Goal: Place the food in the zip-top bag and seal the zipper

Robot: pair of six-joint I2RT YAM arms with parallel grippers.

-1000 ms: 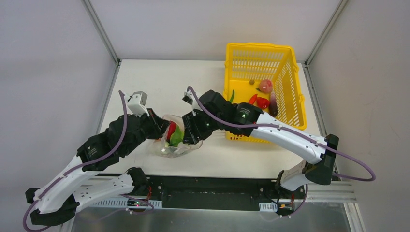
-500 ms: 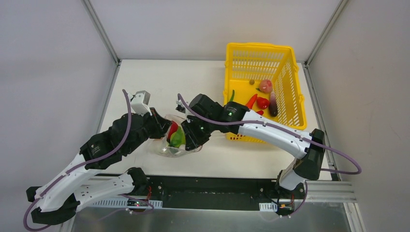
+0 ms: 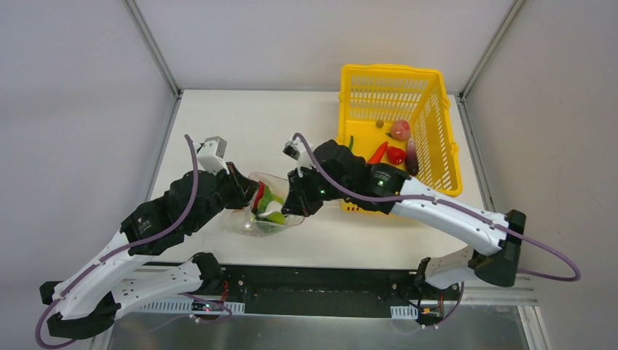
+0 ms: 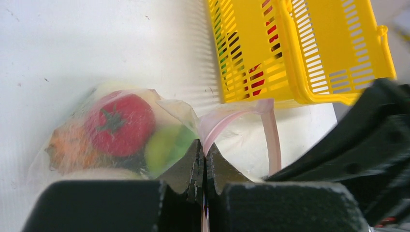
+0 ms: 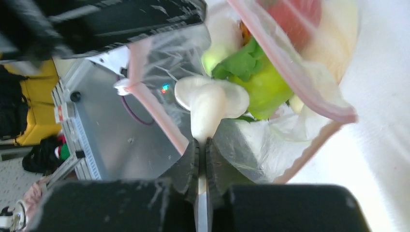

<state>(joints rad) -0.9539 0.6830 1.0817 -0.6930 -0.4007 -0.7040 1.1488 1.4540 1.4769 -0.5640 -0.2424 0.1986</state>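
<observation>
Top view: the zip-top bag (image 3: 251, 224) sits just left of the yellow basket (image 3: 430, 84), by its near corner, with food (image 3: 267, 205) inside and both arms at its mouth. Left wrist: the left gripper (image 4: 203, 162) is clamped tight on the pink zipper (image 4: 271, 130), basket beyond the bag. Right wrist: the right gripper (image 5: 203, 147) is closed right up, and the white mushroom's stem reaches down to its fingertips. Pinched or only touching, can't tell.

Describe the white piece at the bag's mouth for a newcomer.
Left of the yellow basket lies a clear zip-top bag. At its open mouth, the right gripper pinches the white mushroom, the only white piece beside a red tomato and green pieces.
</observation>
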